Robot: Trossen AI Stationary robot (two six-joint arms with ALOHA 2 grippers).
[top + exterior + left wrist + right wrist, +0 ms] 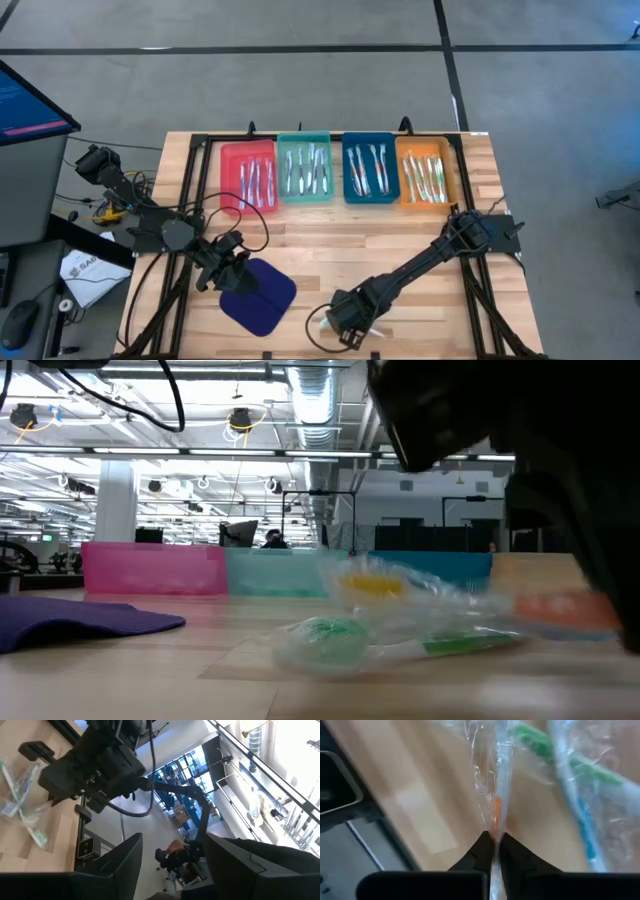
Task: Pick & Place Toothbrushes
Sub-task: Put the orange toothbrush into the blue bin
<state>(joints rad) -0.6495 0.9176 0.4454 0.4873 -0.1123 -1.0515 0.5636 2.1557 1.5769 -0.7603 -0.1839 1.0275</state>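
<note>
Right gripper [493,842] at the near tabletop [400,240] edge, fingers pinching 1 wrapped orange toothbrush [496,815] from the loose wrapped toothbrushes [400,635] there; left gripper [232,262] over the blue pad [262,297], fingers spread; 4 trays [310,168] hold more.

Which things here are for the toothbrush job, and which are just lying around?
For the job:
- wrapped toothbrushes loose on the table
- orange-handled toothbrush, pinched in the right hand
- red tray, teal tray, blue tray, orange tray

Just lying about:
- dark blue cloth pad
- left hand, waiting above the pad
</note>
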